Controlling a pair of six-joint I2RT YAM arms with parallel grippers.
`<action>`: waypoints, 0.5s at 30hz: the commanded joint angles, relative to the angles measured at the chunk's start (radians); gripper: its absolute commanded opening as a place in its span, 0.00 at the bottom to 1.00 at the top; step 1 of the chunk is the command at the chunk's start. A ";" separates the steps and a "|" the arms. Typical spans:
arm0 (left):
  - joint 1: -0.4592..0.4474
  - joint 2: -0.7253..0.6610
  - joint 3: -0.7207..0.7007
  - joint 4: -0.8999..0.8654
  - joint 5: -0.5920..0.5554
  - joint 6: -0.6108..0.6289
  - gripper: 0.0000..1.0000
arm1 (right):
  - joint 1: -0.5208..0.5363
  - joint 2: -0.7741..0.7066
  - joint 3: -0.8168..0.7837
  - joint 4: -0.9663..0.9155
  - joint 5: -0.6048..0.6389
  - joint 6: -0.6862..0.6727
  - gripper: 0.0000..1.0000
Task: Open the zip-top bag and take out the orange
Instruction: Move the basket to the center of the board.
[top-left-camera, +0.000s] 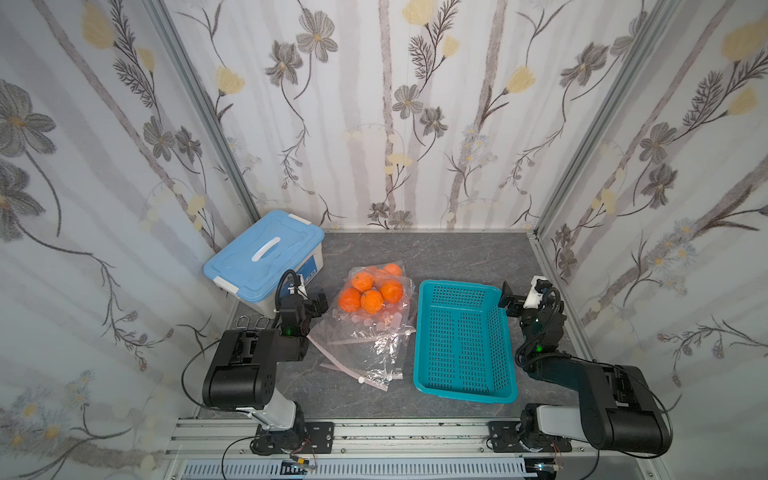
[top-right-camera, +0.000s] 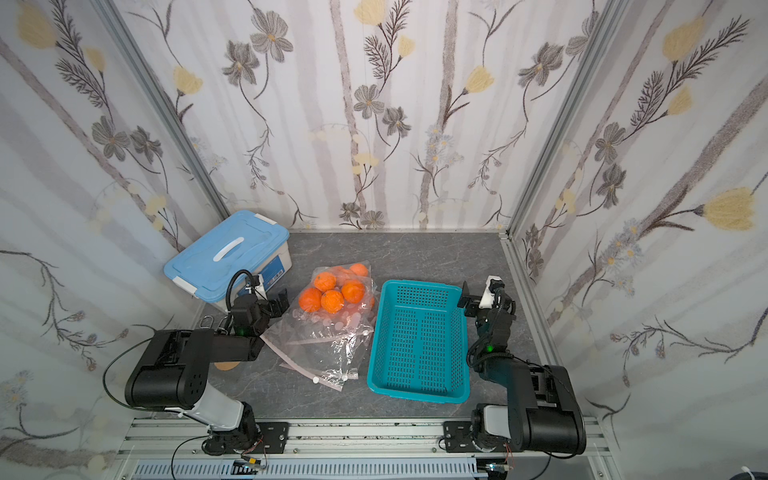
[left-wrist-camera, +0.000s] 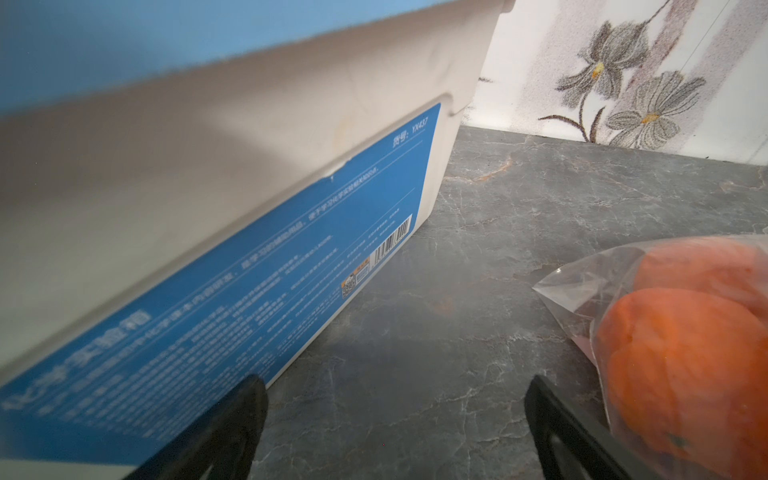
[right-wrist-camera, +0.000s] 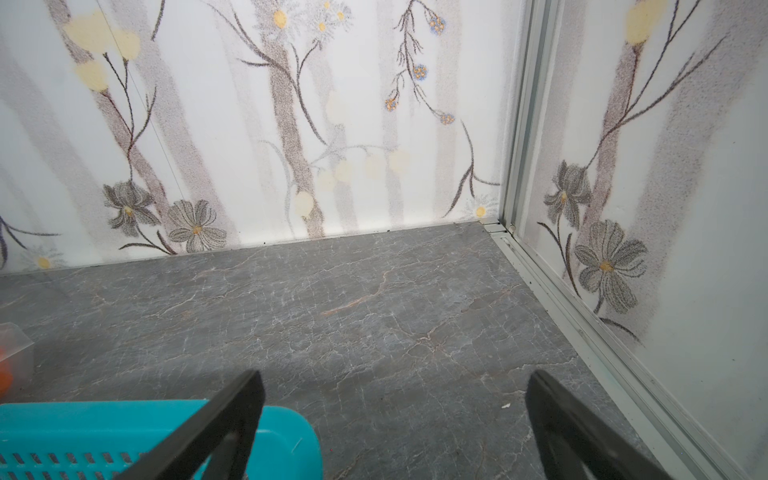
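The zip-top bag (top-left-camera: 368, 332) lies flat on the counter (top-left-camera: 457, 253), between the left pincer (top-left-camera: 320, 300) and the teal basket (top-left-camera: 463, 336). Its oranges (top-left-camera: 371, 300) are bunched at the far end. The left pincer and the right pincer (top-left-camera: 510, 300) both stand spread and empty. I'd send them to the near zip edge, one pinning a lip while the other peels, gripping close so the slick film can't slip.
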 joint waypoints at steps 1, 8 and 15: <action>-0.029 -0.027 -0.032 0.062 -0.161 -0.010 1.00 | -0.006 0.000 0.005 0.031 -0.024 0.000 1.00; -0.116 -0.360 -0.020 -0.177 -0.238 -0.008 1.00 | -0.006 -0.217 0.365 -0.682 0.182 0.187 0.96; -0.104 -0.603 0.077 -0.608 -0.030 -0.580 1.00 | 0.010 -0.254 0.585 -1.295 -0.090 0.411 0.74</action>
